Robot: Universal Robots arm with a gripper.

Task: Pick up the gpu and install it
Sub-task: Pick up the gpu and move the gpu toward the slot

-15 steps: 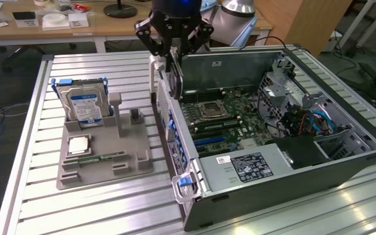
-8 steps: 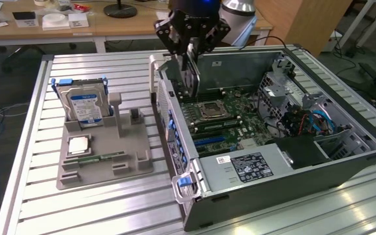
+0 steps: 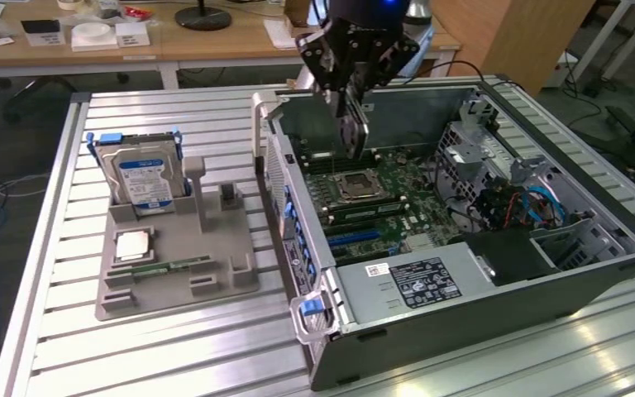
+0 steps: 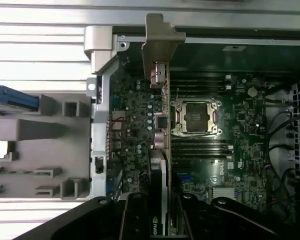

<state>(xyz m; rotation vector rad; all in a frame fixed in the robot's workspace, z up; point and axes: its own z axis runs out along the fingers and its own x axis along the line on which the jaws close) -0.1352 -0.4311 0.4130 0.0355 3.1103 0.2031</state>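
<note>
- Gripper [image 3: 350,93]: jaws narrowed onto the gpu [image 3: 350,131], one finger on each flat face, clamping its upper edge.
- Gpu: upright on edge in the air over the open computer case [image 3: 582,273], above the motherboard [image 3: 406,207]. In the wrist view the gpu [image 4: 158,165] runs edge-on just beside the CPU socket [image 4: 196,116], and its pale metal bracket [image 4: 160,37] reaches the case wall.
- The card does not sit in a slot.
- Grey holder [image 3: 169,285]: on the exterior view's left, carrying the hard drive [image 3: 145,178].
</note>
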